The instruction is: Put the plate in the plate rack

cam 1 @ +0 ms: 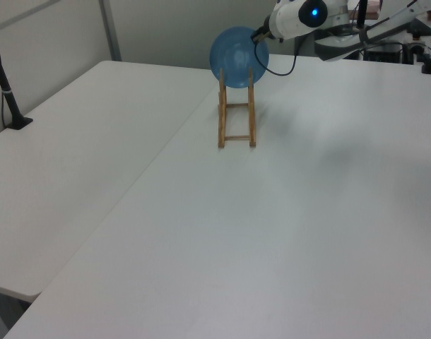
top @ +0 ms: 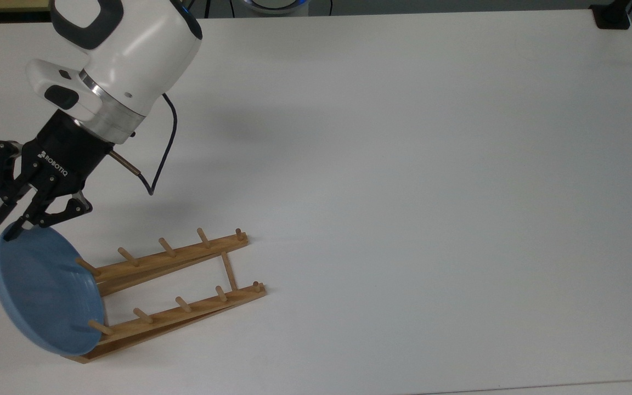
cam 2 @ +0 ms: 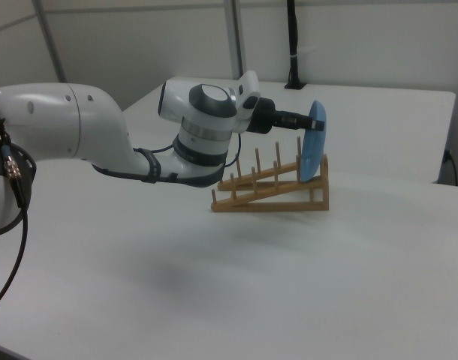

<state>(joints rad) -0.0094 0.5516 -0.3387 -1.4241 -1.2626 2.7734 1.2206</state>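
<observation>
The blue plate (top: 41, 296) stands on edge at the top view's left end of the wooden plate rack (top: 184, 255), its lower part between the two rails and behind the end pegs. My gripper (top: 4, 233) is opening at the plate's upper rim. In the left view the plate (cam 1: 237, 56) stands at the far end of the rack (cam 1: 221, 120), with the gripper (cam 1: 256, 35) at its upper right. In the right view the plate (cam 2: 313, 146) leans over the right end of the rack (cam 2: 274, 195), and the gripper (cam 2: 304, 120) reaches in from the left.
The rack lies near the front left of the white table (top: 404, 164). A black clamp (top: 612, 16) sits at the table's far right corner in the top view. A black pole (cam 1: 10, 106) stands on the neighbouring table at the left view's left.
</observation>
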